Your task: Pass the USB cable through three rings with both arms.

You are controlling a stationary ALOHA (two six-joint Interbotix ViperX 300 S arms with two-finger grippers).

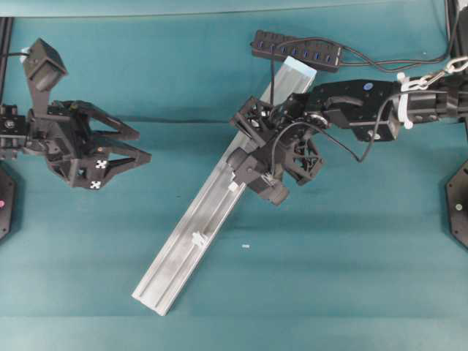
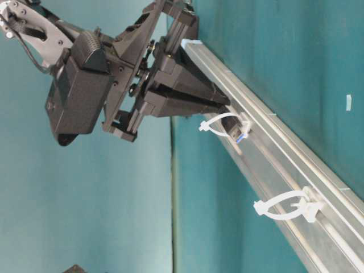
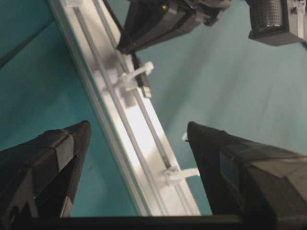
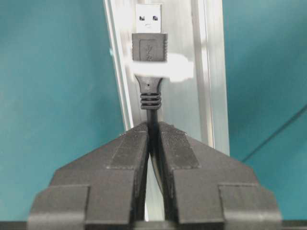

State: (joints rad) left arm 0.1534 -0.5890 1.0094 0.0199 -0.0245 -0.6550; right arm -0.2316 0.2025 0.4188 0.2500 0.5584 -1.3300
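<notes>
A silver rail [image 1: 179,267] lies diagonally on the teal table. My right gripper [image 4: 152,125] is shut on the black USB cable [image 4: 152,112] just behind its plug [image 4: 149,45]. The plug sits inside a white ring [image 4: 175,69], and its metal tip [image 2: 240,135] pokes out past that ring [image 2: 211,126]. Another ring [image 1: 197,238] stands empty lower on the rail [image 3: 180,173]. Any ring higher up is hidden under my right arm. My left gripper [image 1: 145,146] hovers open to the left of the rail, holding nothing. In its wrist view its fingers [image 3: 62,153] straddle the rail.
A black multi-port hub [image 1: 296,49] with blue sockets lies at the back beyond the rail's top end, and the cable [image 1: 273,80] runs down from it. A tiny white scrap [image 1: 245,246] lies on the cloth right of the rail.
</notes>
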